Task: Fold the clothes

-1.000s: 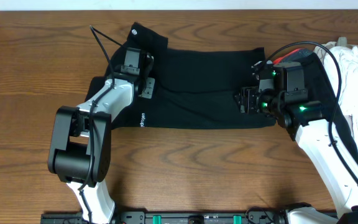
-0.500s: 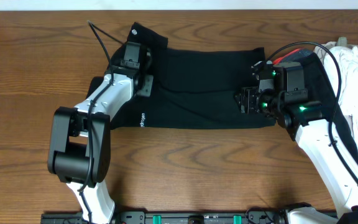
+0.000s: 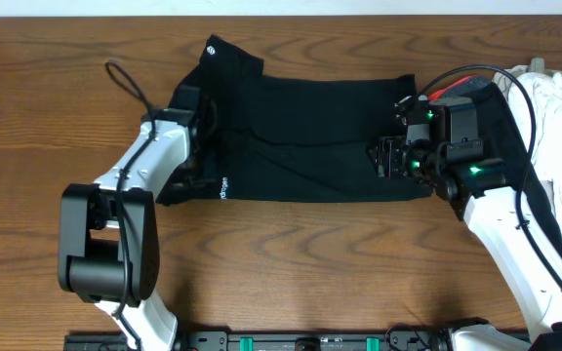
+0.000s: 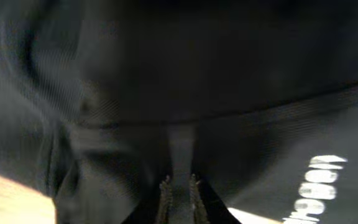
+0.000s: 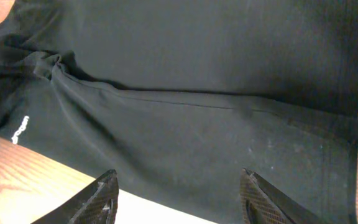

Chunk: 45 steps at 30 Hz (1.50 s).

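Note:
The black T-shirt [image 3: 310, 136] lies folded into a wide band across the wooden table, with white lettering [image 3: 220, 187] at its lower left edge. My left gripper [image 3: 201, 146] is over the shirt's left end. In the left wrist view its jaws [image 4: 179, 190] are nearly closed, with a ridge of the black fabric [image 4: 185, 93] pinched between them. My right gripper [image 3: 383, 158] is open over the shirt's right end. In the right wrist view its fingers [image 5: 178, 190] are spread wide above the shirt [image 5: 197, 93], holding nothing.
A pile of white clothes [image 3: 559, 107] lies at the right edge of the table, and a red-edged black garment [image 3: 454, 90] lies behind my right arm. Bare wood [image 3: 47, 107] lies to the left and along the front.
My left gripper has moved from the middle of the shirt's left part down and to the left, to the left edge of the shirt. The right arm has not moved.

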### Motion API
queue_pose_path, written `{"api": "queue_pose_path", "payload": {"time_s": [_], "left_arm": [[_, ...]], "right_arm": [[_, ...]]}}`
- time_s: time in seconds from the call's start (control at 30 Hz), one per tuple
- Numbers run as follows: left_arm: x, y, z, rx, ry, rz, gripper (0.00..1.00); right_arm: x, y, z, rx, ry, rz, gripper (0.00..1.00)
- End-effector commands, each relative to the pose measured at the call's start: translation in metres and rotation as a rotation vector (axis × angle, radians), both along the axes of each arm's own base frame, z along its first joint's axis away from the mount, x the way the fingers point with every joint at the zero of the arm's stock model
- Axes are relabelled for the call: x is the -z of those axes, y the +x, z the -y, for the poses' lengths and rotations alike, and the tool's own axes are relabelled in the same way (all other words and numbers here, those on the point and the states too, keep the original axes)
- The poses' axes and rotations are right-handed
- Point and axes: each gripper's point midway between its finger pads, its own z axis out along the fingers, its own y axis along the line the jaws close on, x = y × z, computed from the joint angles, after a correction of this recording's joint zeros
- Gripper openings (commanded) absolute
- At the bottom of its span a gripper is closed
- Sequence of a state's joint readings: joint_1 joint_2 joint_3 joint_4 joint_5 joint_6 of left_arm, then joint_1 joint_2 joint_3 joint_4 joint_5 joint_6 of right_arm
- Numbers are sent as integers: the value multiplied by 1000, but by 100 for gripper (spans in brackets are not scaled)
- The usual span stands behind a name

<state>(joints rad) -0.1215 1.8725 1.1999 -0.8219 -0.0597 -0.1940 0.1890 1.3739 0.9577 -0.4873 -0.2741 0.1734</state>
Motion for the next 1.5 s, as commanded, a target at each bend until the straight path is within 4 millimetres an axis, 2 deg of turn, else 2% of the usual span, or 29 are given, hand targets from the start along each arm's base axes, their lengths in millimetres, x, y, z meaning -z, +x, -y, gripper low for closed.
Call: {"api": "queue_pose_path", "payload": {"time_s": [0.0, 0.13, 0.23, 0.33, 0.43, 0.47, 0.5, 0.6, 0.67, 0.73, 0.8, 0.87, 0.93, 1.07, 1.3, 1.47], "left_arm": [[12, -18, -28, -94, 40, -32, 16], [23, -18, -68, -180, 115, 8, 16], [22, -17, -86, -241, 112, 21, 16], [20, -18, -97, -282, 103, 23, 16], [19, -16, -98, -296, 79, 30, 16], [19, -16, -98, -297, 79, 31, 21], [19, -16, -98, -296, 79, 31, 22], [19, -16, -97, -296, 74, 30, 23], [19, -16, -96, -295, 68, 30, 24], [19, -15, -95, -293, 61, 30, 24], [19, -15, -95, -293, 61, 30, 25], [19, -15, -95, -293, 61, 30, 25], [19, -15, -95, -293, 61, 30, 25], [19, -15, -95, -289, 62, 30, 25], [19, -15, -101, -286, 66, 35, 24], [12, -9, -119, -317, 97, 60, 24]], "right_arm": [[-1, 4, 8, 19, -38, 11, 60], [4, 3, 19, 76, -77, -9, 59], [14, 2, 32, 160, -109, -54, 59], [32, -5, 39, 202, -120, -136, 59], [58, -12, 47, 229, -140, -238, 52], [66, -14, 50, 245, -141, -273, 50], [76, -17, 54, 270, -139, -314, 48], [100, -25, 55, 290, -124, -418, 35], [112, -30, 51, 278, -118, -465, 35], [126, -37, 49, 269, -120, -521, 44], [138, -48, 50, 282, -129, -591, 44], [151, -59, 51, 288, -144, -657, 43], [160, -64, 52, 287, -154, -694, 36], [168, -67, 60, 308, -187, -715, 1], [167, -75, 109, 426, -338, -728, 1], [167, -78, 125, 468, -352, -744, 1]]}}
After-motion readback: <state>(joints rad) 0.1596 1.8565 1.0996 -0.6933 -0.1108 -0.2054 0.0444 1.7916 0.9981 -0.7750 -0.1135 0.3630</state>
